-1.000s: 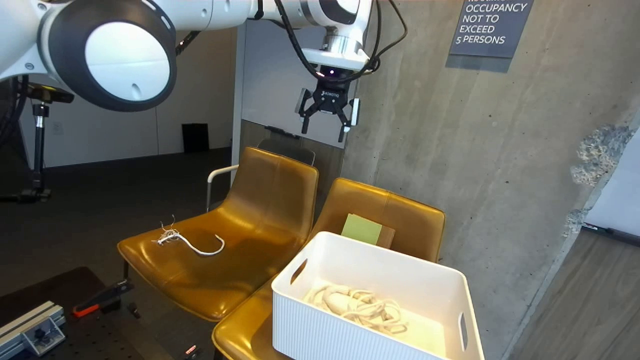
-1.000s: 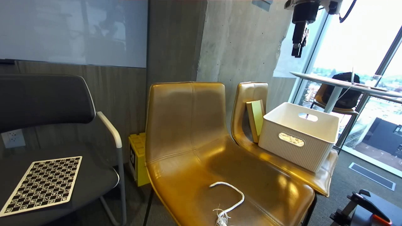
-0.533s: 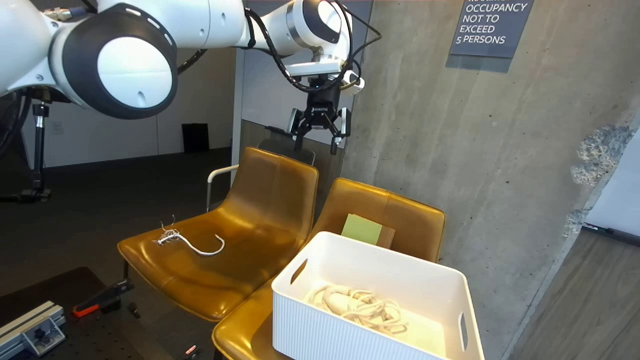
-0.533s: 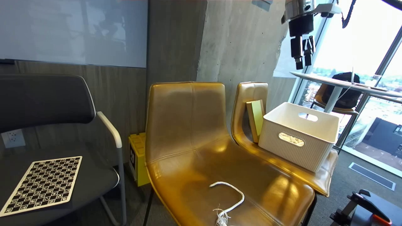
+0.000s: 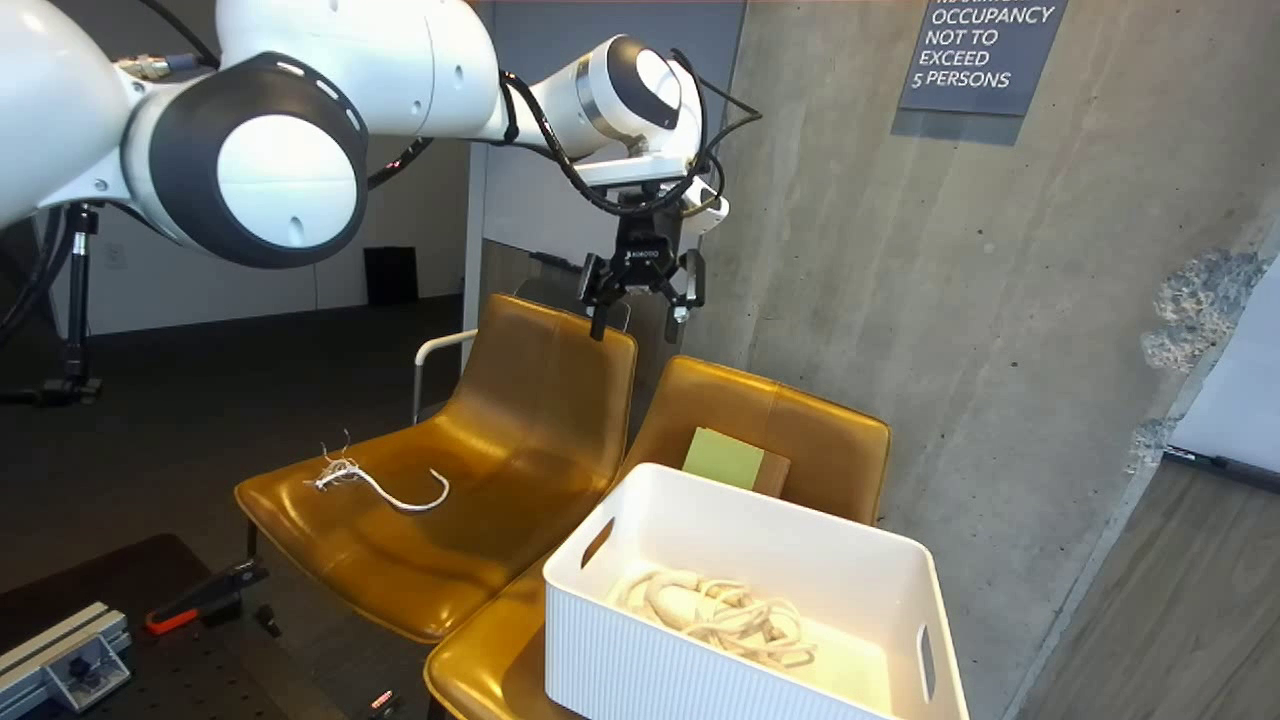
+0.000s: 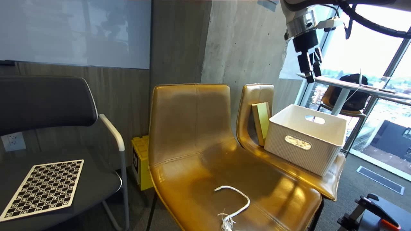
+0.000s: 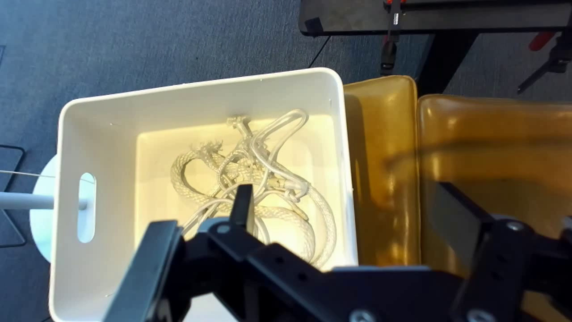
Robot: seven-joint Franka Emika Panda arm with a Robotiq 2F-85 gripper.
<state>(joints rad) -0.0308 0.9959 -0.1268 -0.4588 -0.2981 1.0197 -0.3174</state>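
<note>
- Upper middle of an exterior view, the pincer [image 5: 636, 326] hangs spread wide, holding nothing, which leaves room inside it for a thing
- Lower right there, a white bin [image 5: 650, 670] sits on a tan chair [image 5: 495, 650], apparently used as its stand
- Mid-frame in the wrist view, ropes [image 7: 246, 172] lie tangled in the white bin, its walls likely keeping them together
- Lower middle of an exterior view, a frayed cord [image 6: 247, 203] rests unpinned on the neighbouring chair [image 6: 205, 166]
</note>
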